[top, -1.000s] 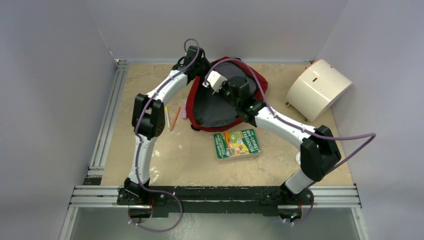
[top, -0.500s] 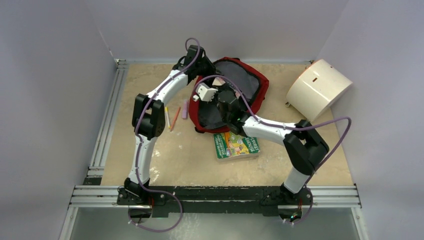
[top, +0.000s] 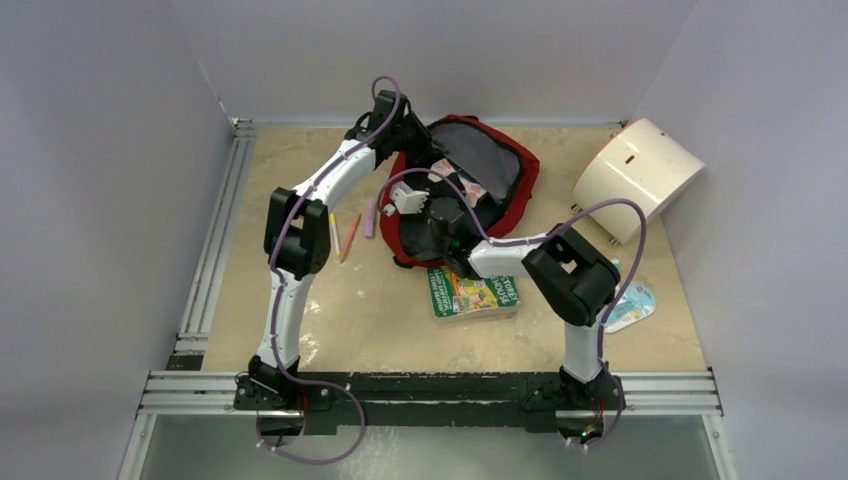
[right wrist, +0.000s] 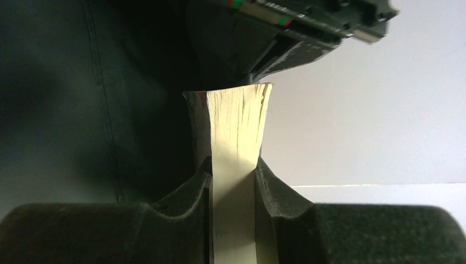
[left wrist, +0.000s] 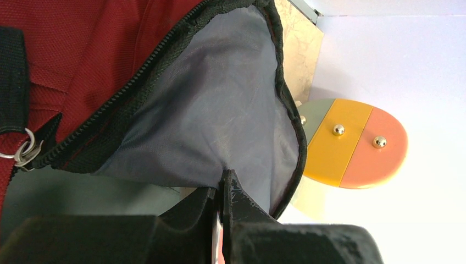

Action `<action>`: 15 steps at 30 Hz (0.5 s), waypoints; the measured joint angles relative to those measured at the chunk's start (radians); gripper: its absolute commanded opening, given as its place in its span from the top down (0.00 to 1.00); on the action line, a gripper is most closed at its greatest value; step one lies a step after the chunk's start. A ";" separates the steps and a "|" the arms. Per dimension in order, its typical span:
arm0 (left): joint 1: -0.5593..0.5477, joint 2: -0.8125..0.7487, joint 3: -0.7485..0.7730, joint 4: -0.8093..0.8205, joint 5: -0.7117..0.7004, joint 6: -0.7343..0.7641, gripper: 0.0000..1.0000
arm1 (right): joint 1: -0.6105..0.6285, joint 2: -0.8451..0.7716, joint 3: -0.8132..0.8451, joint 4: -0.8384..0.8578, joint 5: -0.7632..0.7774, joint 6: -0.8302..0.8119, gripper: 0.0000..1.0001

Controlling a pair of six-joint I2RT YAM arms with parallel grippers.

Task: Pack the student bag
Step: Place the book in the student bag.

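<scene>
Ref. landmark: bag [top: 522,180]. All pos. are given rel. to it.

1. Bag. Dark red w/ black zip and grey lining. Lies on table [top: 380,320], far ctr. Mouth is open and lining exposed.

2. L gripper [top: 418,152]. At bag's far-left rim. In the wrist view, the L gripper [left wrist: 224,190] has its fingers [left wrist: 242,206] closed together. They pinch the grey lining of the bag [left wrist: 82,44] just inside the zip edge. Lining is drawn taut to the pinch point.

3. R gripper [top: 455,203]. Over bag's mouth, near-left part. In the wrist view, the R gripper [right wrist: 233,165] is clamped on a book [right wrist: 236,121]. One finger touches each side, and the page edge faces the cam. In the top view, the book [top: 468,190] sits over the grey lining. Contact w/ lining: cannot tell.

4. Green book [top: 473,288]. Flat on table, cover up, just on bag's near side. R arm crosses its far edge. Contact w/ bag: cannot tell.

5. Pencils [top: 343,236]. Two, side by side, left of bag and apart from it. Marker [top: 369,217] is pink. It lies between pencils and bag, just beside bag's left rim.

6. Box [top: 637,178]. White, rounded, right of bag and apart from it. The L wrist view shows the box [left wrist: 351,143] past the bag's rim. Its end face is striped grey/yellow/salmon w/ metal studs.

7. Pale-blue item [top: 632,305]. Near-right of bag, well apart, partly hidden by R arm. Type: cannot tell.
</scene>
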 measured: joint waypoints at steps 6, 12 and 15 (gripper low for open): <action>0.000 0.000 0.000 -0.008 0.007 0.000 1.00 | -0.019 0.084 -0.008 0.121 0.020 -0.072 1.00; 0.000 0.000 0.000 -0.015 0.008 0.004 1.00 | -0.052 0.119 -0.001 0.134 0.018 -0.076 1.00; 0.000 0.000 0.000 -0.018 0.008 0.007 1.00 | -0.068 0.143 0.014 0.134 0.016 -0.073 1.00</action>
